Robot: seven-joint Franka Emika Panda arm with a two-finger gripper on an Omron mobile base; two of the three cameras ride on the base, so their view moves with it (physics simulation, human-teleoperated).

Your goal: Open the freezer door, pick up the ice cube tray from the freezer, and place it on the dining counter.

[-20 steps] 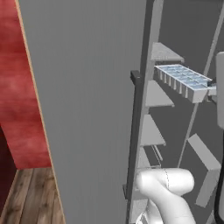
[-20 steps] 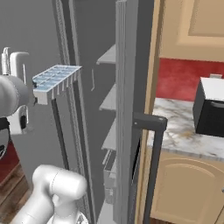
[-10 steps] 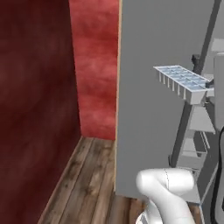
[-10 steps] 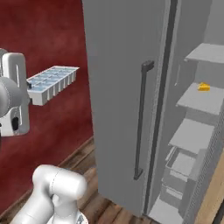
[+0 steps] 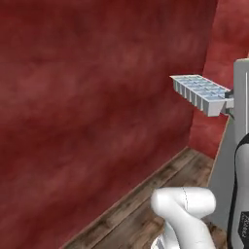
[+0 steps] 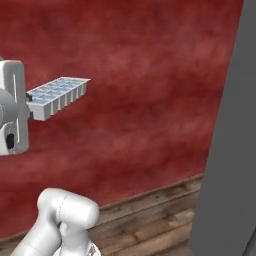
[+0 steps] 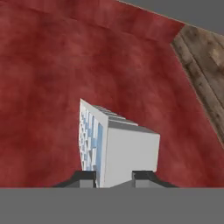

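— What do the fingers (image 7: 114,176) hold?

— They are clamped on one short end of the tray (image 7: 114,144), a dark tip on each side at the bottom of the hand view.

— Where is the tray?

— In the air. It juts level from the hand at upper right of the left base view (image 5: 200,93) and upper left of the right base view (image 6: 56,96), cells up, before a red wall (image 6: 145,75).

— Anything else?

— Wood floor (image 5: 146,214) below; a grey panel (image 6: 227,165) along the right edge of the right base view.
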